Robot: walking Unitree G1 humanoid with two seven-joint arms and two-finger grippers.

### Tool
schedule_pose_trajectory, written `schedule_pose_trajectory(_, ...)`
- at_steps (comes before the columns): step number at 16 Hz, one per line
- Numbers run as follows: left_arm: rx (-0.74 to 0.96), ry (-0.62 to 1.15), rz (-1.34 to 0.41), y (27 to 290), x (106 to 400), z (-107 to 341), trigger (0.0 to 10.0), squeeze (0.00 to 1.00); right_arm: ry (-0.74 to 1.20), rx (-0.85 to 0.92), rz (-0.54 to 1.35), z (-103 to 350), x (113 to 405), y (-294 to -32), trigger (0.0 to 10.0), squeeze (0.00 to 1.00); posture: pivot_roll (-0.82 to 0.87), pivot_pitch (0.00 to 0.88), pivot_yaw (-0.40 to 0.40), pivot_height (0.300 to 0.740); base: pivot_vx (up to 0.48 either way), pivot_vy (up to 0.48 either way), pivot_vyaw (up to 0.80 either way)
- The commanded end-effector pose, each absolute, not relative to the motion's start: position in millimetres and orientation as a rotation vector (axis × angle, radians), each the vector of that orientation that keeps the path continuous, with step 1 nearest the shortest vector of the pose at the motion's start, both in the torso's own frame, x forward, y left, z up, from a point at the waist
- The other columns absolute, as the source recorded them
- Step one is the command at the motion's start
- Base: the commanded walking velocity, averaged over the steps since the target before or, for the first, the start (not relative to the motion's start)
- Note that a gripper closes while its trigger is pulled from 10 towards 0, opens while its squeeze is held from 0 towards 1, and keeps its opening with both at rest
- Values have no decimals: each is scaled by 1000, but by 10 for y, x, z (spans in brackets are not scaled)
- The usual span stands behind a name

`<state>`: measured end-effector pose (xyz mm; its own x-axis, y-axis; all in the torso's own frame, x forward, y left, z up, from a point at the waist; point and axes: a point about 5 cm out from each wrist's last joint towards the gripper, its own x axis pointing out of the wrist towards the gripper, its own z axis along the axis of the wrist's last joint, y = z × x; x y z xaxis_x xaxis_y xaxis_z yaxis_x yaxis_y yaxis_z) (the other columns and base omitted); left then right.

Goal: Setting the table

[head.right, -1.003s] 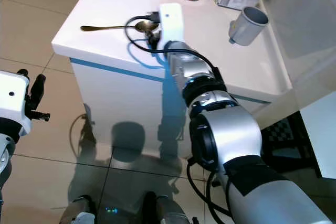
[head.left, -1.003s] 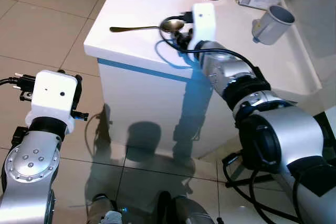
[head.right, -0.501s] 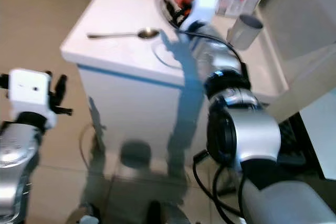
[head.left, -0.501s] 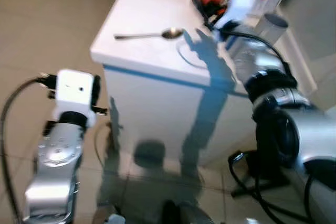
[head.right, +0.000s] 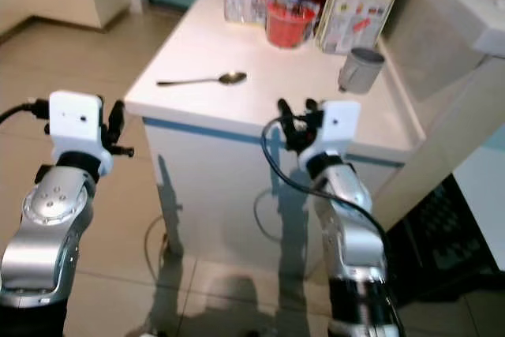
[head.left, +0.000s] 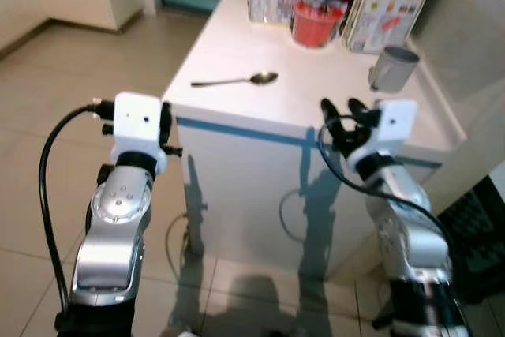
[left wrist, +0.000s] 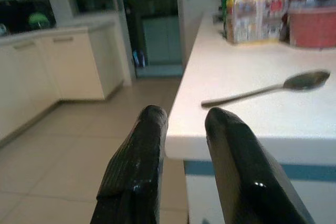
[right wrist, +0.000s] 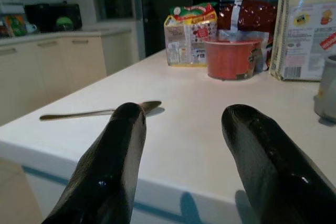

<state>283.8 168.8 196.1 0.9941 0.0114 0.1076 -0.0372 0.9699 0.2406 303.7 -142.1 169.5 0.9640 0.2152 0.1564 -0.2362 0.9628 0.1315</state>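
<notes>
Right hand point(head.left: 342, 108) now off spoon point(head.left: 234, 80).

Right hand point(head.left: 341, 108) back off the spoon point(head.left: 234, 80), now empty before the table's point(head.left: 237, 53) edge.

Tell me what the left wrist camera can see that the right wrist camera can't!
The left wrist view shows the tiled floor beside the table and the left gripper with its fingers a little apart. The right wrist view shows a white carton, the grey mug and the right gripper, open wide. Both show the spoon lying on the white table, the red cup and the snack pack.
</notes>
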Motion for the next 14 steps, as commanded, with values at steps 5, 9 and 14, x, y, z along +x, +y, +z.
schedule_pose_trajectory(5,246,-107,11,1688,2827,1933,10000,0,-97,130,202,1733,2951,-1423,10000,0,46,0,-80,740,356,0,784)
schedule_pose_trajectory(9,268,-113,9,1717,2794,1931,10000,0,-84,145,205,1742,2920,-1341,10000,0,55,0,-86,740,388,0,741)
schedule_pose_trajectory(14,261,-118,4,1724,2791,1895,10000,0,-104,112,179,1816,2947,-1396,10000,0,49,0,-94,740,387,0,0)
